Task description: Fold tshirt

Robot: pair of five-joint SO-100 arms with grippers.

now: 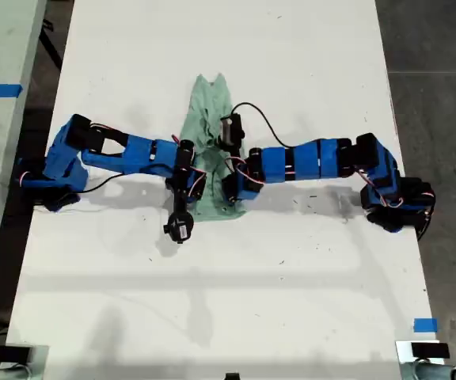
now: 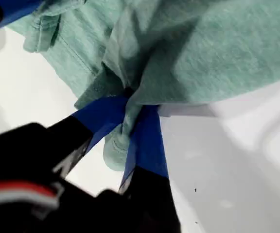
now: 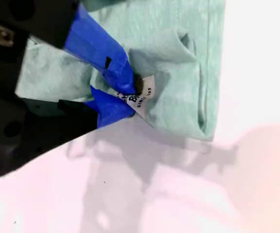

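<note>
Pinching tshirt [image 2: 213, 53] with first tool [image 2: 130, 114], second tool [image 3: 125, 94] clamping white tag [image 3: 141, 97], print unreadable

Blue arm links [image 1: 125, 150], black servos, black cables, blue-taped pincer tips.

The tshirt [image 1: 210, 142] lies bunched on the table [image 1: 291, 47], near the middle of the exterior view. My two arms reach in from the exterior view's left and right and meet over its nearer end. My first gripper [image 2: 130, 109] pinches a fold of cloth; my second gripper [image 3: 128, 94] pinches the cloth at the tag [image 3: 141, 97].
</note>
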